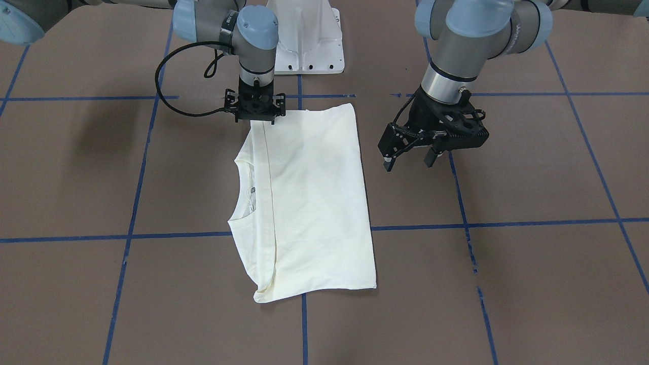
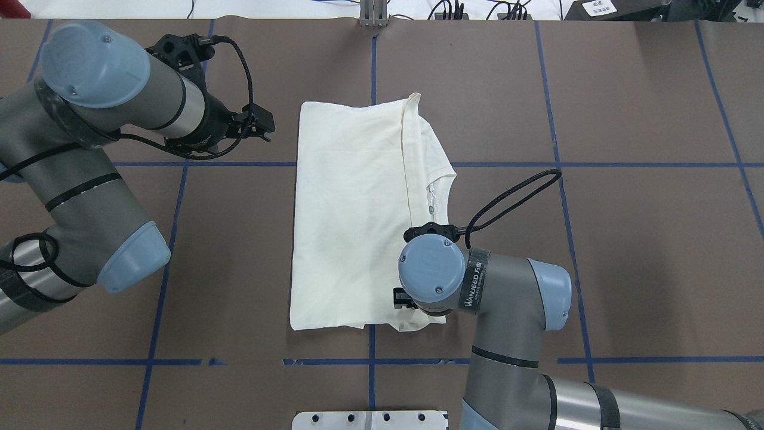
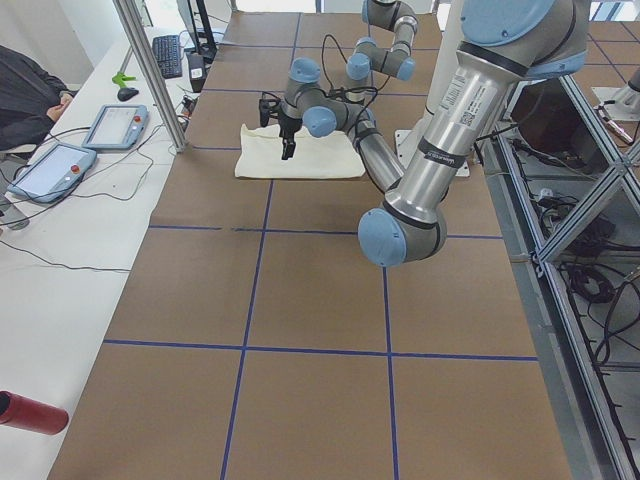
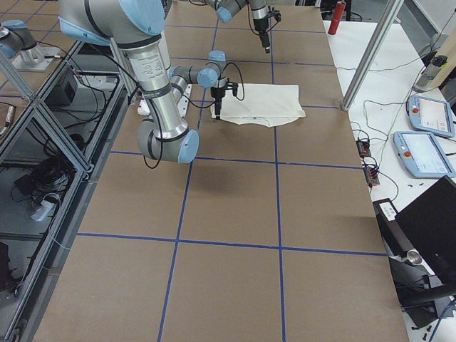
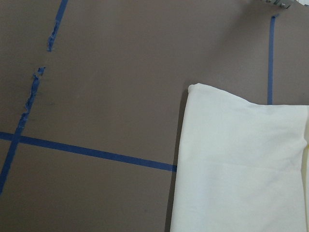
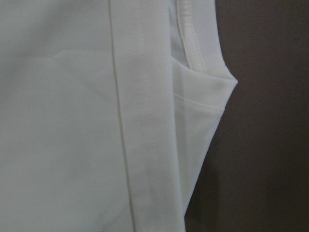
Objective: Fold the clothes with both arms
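The cream shirt [image 1: 309, 203] lies folded into a flat rectangle mid-table, plain side up, with its neckline [image 1: 242, 191] towards my right arm's side. My right gripper [image 1: 255, 120] points straight down at the shirt's corner nearest the robot base, fingers apart and low over the cloth. Its wrist view shows the neckline and a folded edge of the shirt [image 6: 72, 121]. My left gripper [image 1: 409, 161] hangs open above bare table beside the shirt's opposite long edge, holding nothing. From overhead, the left gripper [image 2: 265, 127] is just off the shirt [image 2: 352, 221]. The left wrist view shows a corner of the shirt [image 5: 241, 164].
Blue tape lines [image 1: 177, 236] grid the brown table. The white pedestal base [image 1: 307, 40] stands behind the shirt. Tablets [image 3: 55, 165] and a seated person [image 3: 25, 90] are at a side bench. A red cylinder [image 3: 30, 413] lies near that bench's front.
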### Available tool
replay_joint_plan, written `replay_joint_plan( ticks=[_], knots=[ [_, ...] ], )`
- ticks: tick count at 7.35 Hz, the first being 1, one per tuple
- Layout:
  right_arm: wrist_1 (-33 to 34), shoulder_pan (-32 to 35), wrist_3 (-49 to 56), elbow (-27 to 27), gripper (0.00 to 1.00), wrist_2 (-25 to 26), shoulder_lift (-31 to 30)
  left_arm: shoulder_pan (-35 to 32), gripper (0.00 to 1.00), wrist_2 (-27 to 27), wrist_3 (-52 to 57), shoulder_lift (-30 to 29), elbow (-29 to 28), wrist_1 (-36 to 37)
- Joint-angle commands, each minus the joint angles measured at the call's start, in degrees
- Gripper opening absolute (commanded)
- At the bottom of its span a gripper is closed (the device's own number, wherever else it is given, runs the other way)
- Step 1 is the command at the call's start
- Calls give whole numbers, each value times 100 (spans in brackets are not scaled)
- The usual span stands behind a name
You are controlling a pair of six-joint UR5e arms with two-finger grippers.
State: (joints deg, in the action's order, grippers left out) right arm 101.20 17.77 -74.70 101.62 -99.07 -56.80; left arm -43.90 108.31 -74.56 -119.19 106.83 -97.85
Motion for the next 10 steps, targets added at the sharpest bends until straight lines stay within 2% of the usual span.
replay_joint_plan(
  ticks=[1, 10],
  knots=[
    [14, 60, 34, -19, 100, -33, -24, 4, 100, 6, -5, -8, -5, -14],
    [295, 270, 69, -28, 100, -60, -103, 13, 100, 6, -41, -8, 13, -32]
  ],
)
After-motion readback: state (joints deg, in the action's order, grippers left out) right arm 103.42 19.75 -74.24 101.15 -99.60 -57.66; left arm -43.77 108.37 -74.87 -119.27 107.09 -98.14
